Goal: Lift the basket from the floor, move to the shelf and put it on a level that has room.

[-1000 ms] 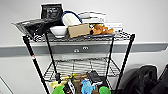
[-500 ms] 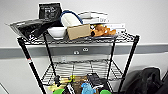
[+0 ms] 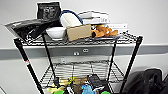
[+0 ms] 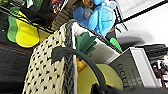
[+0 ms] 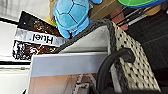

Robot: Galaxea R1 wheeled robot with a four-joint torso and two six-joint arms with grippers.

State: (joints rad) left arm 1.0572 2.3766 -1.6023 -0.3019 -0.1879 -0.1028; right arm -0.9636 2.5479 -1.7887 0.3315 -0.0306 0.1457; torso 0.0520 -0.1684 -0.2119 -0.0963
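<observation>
Two wrist views put the basket [image 4: 47, 72] close in front of the shelf [image 3: 135, 53], its dark looped handles arching toward each camera. That suggests it is carried by both handles, one arm a side, to keep it level; the fingers are clamped on those handles, though the grip itself sits at the pictures' edge.

Inside the basket lie a grey-and-white box [image 4: 135, 67] and a yellow plush with green leaves [image 4: 86, 45], so tipping would spill them. Just beyond its rim are the lower tier's things: a blue plush turtle [image 5: 71, 16], a yellow-green toy [image 4: 21, 31] and a dark packet marked "Huel" [image 5: 35, 40]. By that, the basket seems to hang about level with this crowded tier, below the free one.

From the head view, the level [image 3: 82, 71] second from the top looks bare wire, with room. Above it the top tier is packed: a white bowl [image 3: 56, 32], a cardboard box [image 3: 78, 32], an orange plush [image 3: 105, 31], black bags [image 3: 48, 10]. The front poles and that loaded top tier bound the gap, so, as I judge it, the basket must go in between them without catching a handle. A dark bag [image 3: 150, 80] stands on the floor just beside the shelf.
</observation>
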